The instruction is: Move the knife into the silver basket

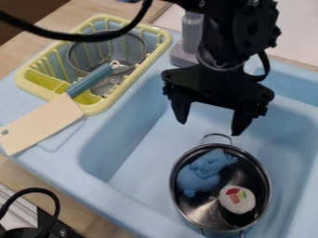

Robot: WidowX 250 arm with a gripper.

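The black two-finger gripper [210,128] gapes wide, empty, above the light-blue plastic sink [140,146]; pale wooden tabletop [81,11] shows far left.

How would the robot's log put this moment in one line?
gripper: open, empty, above sink | knife: across rim of yellow dish rack, blade outward | mesh basket: in rack | pot: in sink

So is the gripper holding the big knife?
No, the gripper hangs open over the sink, while the knife lies with its handle over the yellow rack's edge.
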